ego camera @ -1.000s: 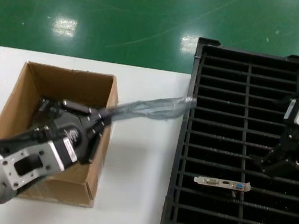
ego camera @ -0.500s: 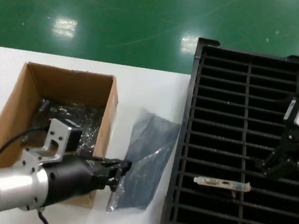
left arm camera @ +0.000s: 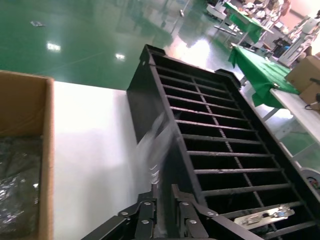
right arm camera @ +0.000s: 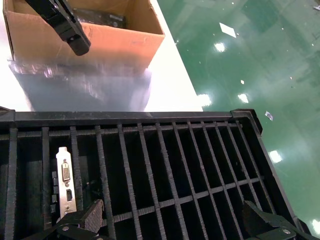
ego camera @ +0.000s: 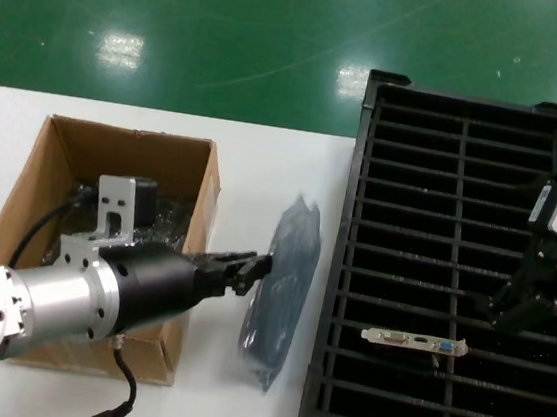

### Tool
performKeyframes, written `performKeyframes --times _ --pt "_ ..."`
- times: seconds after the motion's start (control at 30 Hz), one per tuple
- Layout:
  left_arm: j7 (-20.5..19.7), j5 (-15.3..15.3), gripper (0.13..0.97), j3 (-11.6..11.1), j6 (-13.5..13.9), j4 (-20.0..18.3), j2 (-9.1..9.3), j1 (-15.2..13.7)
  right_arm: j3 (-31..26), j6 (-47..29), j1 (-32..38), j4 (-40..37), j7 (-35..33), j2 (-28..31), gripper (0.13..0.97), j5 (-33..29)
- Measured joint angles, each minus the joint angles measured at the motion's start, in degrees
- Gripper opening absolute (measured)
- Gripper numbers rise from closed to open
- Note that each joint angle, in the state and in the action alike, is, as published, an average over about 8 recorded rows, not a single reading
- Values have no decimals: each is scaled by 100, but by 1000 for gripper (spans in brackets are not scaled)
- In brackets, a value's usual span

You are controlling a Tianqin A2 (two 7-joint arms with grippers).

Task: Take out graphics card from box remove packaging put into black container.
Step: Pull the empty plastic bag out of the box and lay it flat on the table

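My left gripper [ego camera: 257, 263] is starting to open at the packaging [ego camera: 284, 290], an empty crinkled grey bag that hangs edge-on above the table between the box [ego camera: 28, 200] and the black container [ego camera: 333, 305]. In the left wrist view the jaws of the left gripper [left arm camera: 167, 205] stand slightly apart at the packaging [left arm camera: 156, 145]. The graphics card [ego camera: 414, 341] stands in a near slot of the container, silver bracket up. My right gripper [ego camera: 524, 302] hovers open over the container's right column. Its wrist view shows the right gripper [right arm camera: 175, 220] spread wide beside the graphics card [right arm camera: 65, 182].
More shiny bagged items [ego camera: 171, 222] lie inside the box. White table [ego camera: 263, 167] shows between the box and the container. The container's slots [right arm camera: 165, 165] are otherwise unfilled. Green floor lies beyond the table's far edge.
My left gripper pulled the bag away from the box, swung it down towards the table's front, then lifted it so it now hangs edge-on. The right arm and the card stayed put.
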Motion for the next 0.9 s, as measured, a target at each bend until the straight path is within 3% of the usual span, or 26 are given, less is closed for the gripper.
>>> performKeyframes --times 0.23,0.53,0.9 --pt "-11 -374 231 115 -252 -330 -291 26 0 0 0 0 0 0 966 0" --pt "948 -1044 373 41 -1228 -1417 -814 305 13 43 -31 -4 -23 -13 966 32" --pt "1534 -1580 623 215 -1910 -1244 -903 562 247 744 -540 -71 -421 -235 966 545"
